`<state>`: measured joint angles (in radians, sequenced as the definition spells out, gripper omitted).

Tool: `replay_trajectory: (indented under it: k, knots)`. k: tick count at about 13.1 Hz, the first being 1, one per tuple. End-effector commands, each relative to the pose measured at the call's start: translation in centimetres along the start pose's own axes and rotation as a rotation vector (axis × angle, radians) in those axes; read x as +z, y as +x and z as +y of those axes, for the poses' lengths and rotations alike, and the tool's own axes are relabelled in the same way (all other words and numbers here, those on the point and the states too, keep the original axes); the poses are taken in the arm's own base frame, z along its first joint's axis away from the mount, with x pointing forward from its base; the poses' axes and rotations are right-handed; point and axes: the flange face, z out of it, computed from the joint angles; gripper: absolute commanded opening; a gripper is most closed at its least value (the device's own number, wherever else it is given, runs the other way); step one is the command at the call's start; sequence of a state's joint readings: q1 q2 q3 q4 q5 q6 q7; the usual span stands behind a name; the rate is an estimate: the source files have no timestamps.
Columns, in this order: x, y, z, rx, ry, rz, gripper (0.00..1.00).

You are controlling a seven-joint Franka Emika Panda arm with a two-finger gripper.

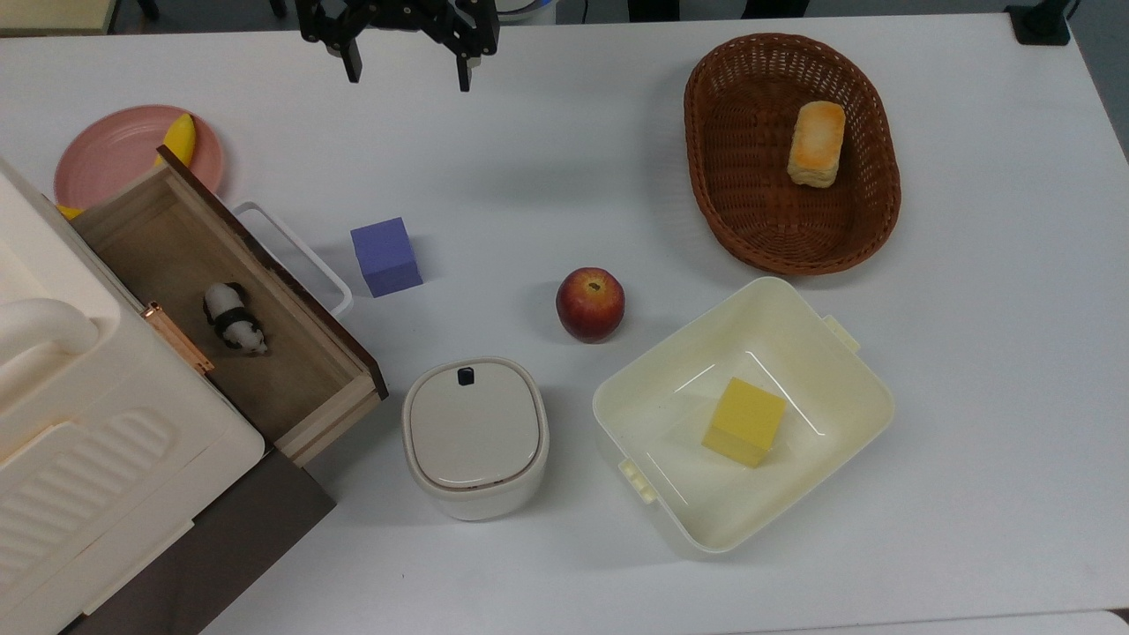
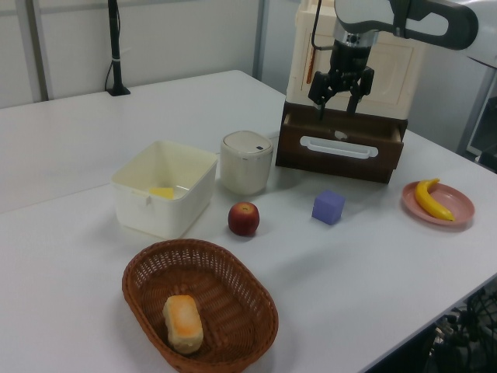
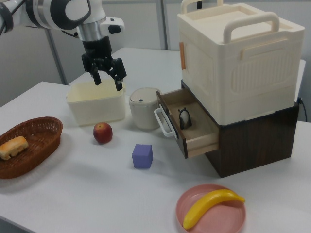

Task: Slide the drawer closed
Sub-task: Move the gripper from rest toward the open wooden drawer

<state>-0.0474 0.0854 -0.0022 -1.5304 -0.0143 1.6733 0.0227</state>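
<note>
- Top view: my gripper (image 1: 407, 70) hangs at the far table edge, fingers spread apart, holding nothing. The drawer (image 1: 231, 309) sits pulled out of the cabinet (image 1: 88, 441) at the top view's left, angled across the frame, a small panda toy (image 1: 235, 329) lying inside. Its white loop handle (image 1: 295, 256) faces the open table, with the purple cube (image 1: 385, 256) near that handle and the white lidded container (image 1: 475, 437) just beside the drawer's near corner. I'm well apart from the drawer, so I judge this as the approach step, no contact yet.
- Left view: gripper (image 2: 341, 97) reads as high in front of the cabinet, above the drawer front (image 2: 342, 145); depth is ambiguous here, and I trust the top view that I'm off to the side. Handle (image 2: 338, 146) is unobstructed.
- Right view: gripper (image 3: 107, 76) is up over the cream tub (image 3: 95, 103), jaws parted, empty. Drawer (image 3: 187, 125) is about fully extended, dark front panel toward the table centre.
- Next move, as I judge it: come down to front-panel height on the table side of the handle, then push square along the drawer's axis into the cabinet. Path should pass between cube and pink plate without clipping either.
</note>
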Motion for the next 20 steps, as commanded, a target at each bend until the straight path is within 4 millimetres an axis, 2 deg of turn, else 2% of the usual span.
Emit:
replay_trajectory:
  k: [1, 5, 10, 13, 14, 15, 16, 20]
  knots:
    - [-0.9, -1.5, 0.8, -0.084, -0.005, -0.063, 1.00]
    - [-0.2, -1.8, -0.8, -0.139, -0.019, -0.101, 1.00]
    - [-0.2, -1.9, -0.5, -0.071, -0.024, -0.102, 1.00]
    - [1.3, -2.0, -0.7, -0.032, -0.039, -0.131, 0.98]
    - [2.2, -2.1, -0.8, -0.022, -0.040, -0.143, 0.61]
    - [2.6, -1.7, -0.8, -0.029, -0.037, -0.121, 0.12]
    - [2.9, -1.5, -0.9, -0.038, -0.035, -0.107, 0.00]
    - [4.1, -0.9, -1.2, -0.051, -0.032, -0.073, 0.00]
